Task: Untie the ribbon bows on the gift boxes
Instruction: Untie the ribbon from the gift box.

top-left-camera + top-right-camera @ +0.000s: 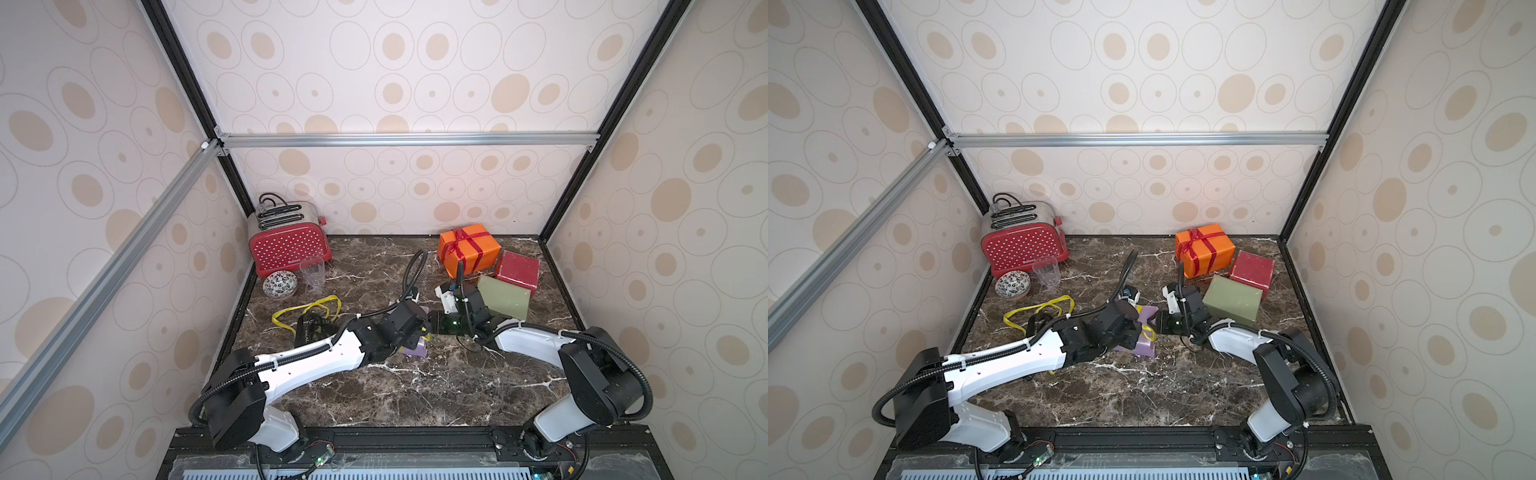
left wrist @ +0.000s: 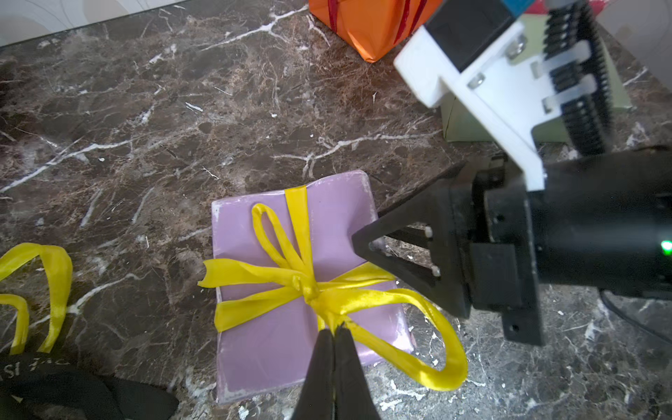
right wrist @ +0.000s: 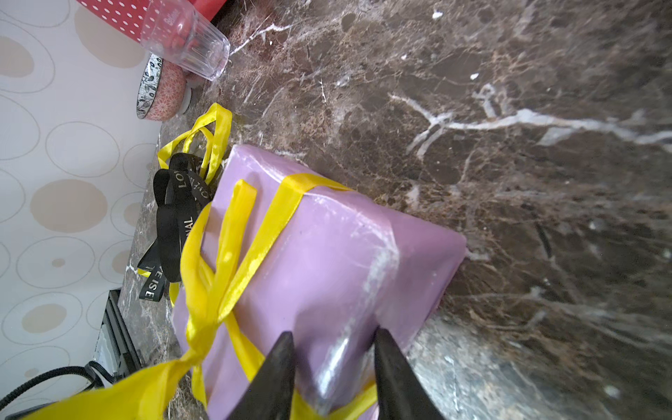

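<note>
Your left gripper [image 2: 334, 329] is pinched tight on the yellow bow [image 2: 309, 287], just beside the knot at the root of the big loop; which strand it has, I can't tell. That bow sits on top of the lilac box [image 2: 269, 345], mid-table between the two arms. Your right gripper [image 3: 333, 334] has its jaws apart astride a corner of the same box, and no firm bite shows. Treat the satin as soft, limp and slippery. It will probably slide through a light pinch, so take it flat and deep in the pads. Favour the one cut tail across the knot from your fingers, since hauling on a loop may only tighten things. The box looks light and paper-skinned, so expect it to skid or tip on the marble table [image 1: 395, 395] unless the right side braces it gently. Farther out, a loose yellow ribbon [image 3: 222, 123] and a black ribbon [image 3: 174, 218] lie near the left arm. At the back, the orange box [image 1: 492, 249] has its red bow [image 1: 459, 235] tied, beside the bare olive box [image 1: 505, 297] and dark red box [image 1: 517, 270].
</note>
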`<state>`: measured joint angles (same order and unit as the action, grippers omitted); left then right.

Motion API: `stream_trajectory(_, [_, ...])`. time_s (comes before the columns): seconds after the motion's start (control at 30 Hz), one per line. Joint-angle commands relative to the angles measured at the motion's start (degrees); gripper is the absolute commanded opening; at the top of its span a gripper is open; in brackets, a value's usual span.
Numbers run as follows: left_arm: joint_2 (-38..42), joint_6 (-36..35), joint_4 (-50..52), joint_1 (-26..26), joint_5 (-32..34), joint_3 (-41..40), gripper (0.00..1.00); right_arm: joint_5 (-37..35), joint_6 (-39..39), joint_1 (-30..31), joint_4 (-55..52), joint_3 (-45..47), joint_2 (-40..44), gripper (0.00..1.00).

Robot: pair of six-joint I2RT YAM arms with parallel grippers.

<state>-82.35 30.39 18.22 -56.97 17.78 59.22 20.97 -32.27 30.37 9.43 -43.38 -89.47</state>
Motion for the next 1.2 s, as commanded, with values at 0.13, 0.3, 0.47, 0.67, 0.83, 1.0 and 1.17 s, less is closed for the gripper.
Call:
stream_trajectory(0.13, [5.8, -2.3, -6.7, -0.6, 2.1, -2.5, 0.00, -1.5, 0.6, 0.1, -4.5, -1.7, -2.3, 0.35])
stream_trajectory(0.3, [10.2, -3.8, -12.0, -0.6, 2.2, -4.7, 0.00, -1.8, 0.6, 0.1, -4.8, -1.7, -2.4, 0.34])
stream_trajectory(0.47, [16.0, -6.5, -18.4, -0.5, 0.5, -6.9, 0.00, -2.1, 0.6, 0.2, -5.4, -2.2, -2.8, 0.34])
stream_trajectory(0.67, [22.2, -8.9, -24.9, -0.6, 1.8, -9.8, 0.00, -2.2, 0.6, 0.1, -5.7, -2.5, -3.1, 0.33])
stream_trajectory(0.83, [26.1, -11.5, -27.0, -0.6, 3.8, -10.3, 0.00, -2.3, 0.5, 0.2, -6.0, -2.7, -3.5, 0.33])
stream_trajectory(1.0, [28.8, -13.0, -27.1, -0.5, 5.9, -9.7, 0.00, -2.4, 0.4, 0.2, -6.1, -2.8, -3.7, 0.33])
stream_trajectory(1.17, [30.8, -13.9, -27.2, -0.5, 9.6, -9.5, 0.00, -2.5, 0.4, 0.1, -6.3, -3.0, -3.9, 0.33])
